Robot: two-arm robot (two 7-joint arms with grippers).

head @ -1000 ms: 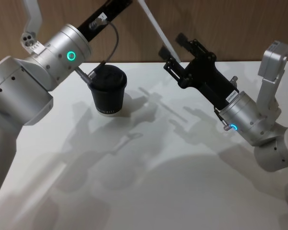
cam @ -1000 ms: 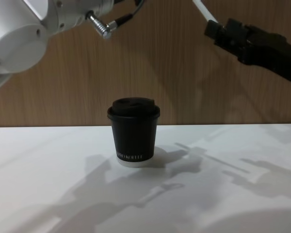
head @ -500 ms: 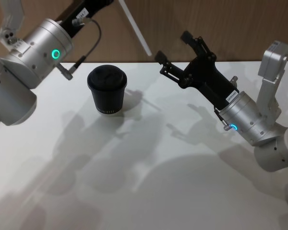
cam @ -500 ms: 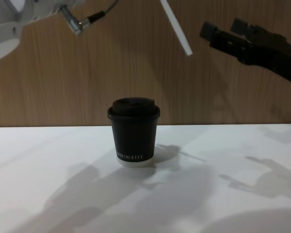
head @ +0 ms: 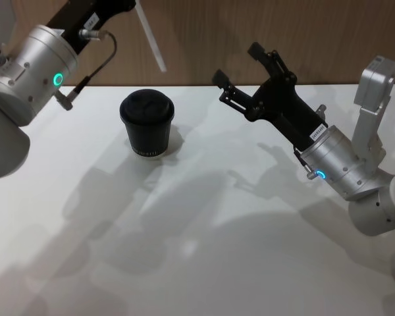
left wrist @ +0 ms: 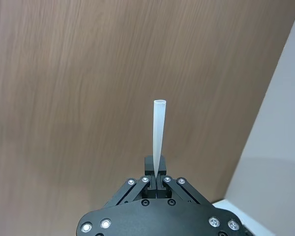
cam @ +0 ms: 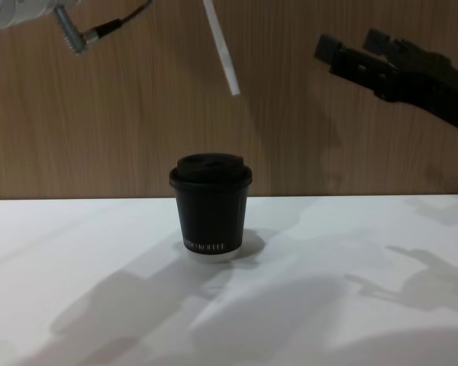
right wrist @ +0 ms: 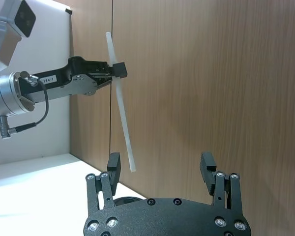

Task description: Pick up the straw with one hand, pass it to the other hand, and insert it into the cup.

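Handoff: done, right pincer (head: 237, 64) has let go, fingers wide apart, off to the cup's (head: 147, 125) right
Straw (head: 150, 36): clamped in left pincer (left wrist: 156, 179), swung over, tip now above the lid
Next: probably lowering it in

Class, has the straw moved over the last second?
Yes. The straw, held by the left gripper, moved left; its lower tip now shows above the right side of the cup.
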